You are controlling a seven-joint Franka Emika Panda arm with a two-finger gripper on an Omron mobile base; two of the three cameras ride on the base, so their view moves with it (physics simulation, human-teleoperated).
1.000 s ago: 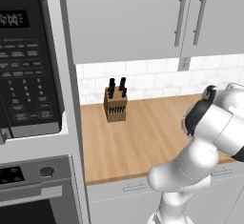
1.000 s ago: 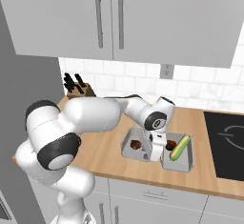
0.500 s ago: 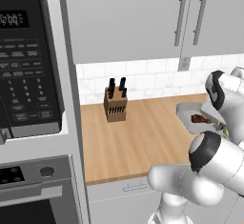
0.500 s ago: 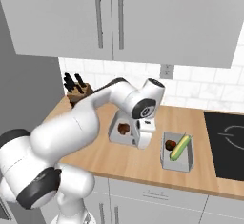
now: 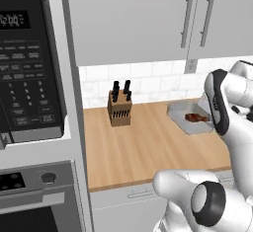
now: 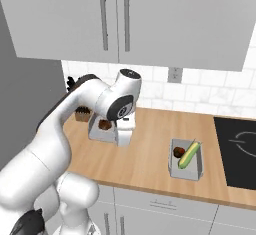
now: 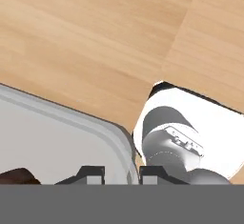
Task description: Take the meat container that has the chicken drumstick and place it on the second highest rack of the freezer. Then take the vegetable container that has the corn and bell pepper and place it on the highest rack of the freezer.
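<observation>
My gripper point(image 7: 122, 174) is shut on the rim of the grey meat container point(image 7: 57, 139), one fingertip inside the wall and one outside. The container point(image 6: 100, 132) hangs above the wooden counter, left of middle, with the reddish-brown chicken drumstick point(image 6: 104, 124) in it. From the left base view the same container point(image 5: 182, 113) and drumstick point(image 5: 196, 117) sit just left of my forearm. The vegetable container point(image 6: 175, 168) rests on the counter to the right, holding the corn point(image 6: 190, 154) and the red bell pepper point(image 6: 178, 152). The freezer and its racks are out of view.
A wooden knife block point(image 5: 120, 108) stands against the tiled back wall. A microwave point(image 5: 29, 63) and an oven point(image 5: 34, 196) fill the left side. A black cooktop point(image 6: 240, 151) lies at the counter's right end. Wall cabinets point(image 6: 125, 19) hang overhead.
The meat container has left its place beside the vegetable container; my gripper has lifted it and carried it leftward across the counter. The vegetable container has stayed put.
</observation>
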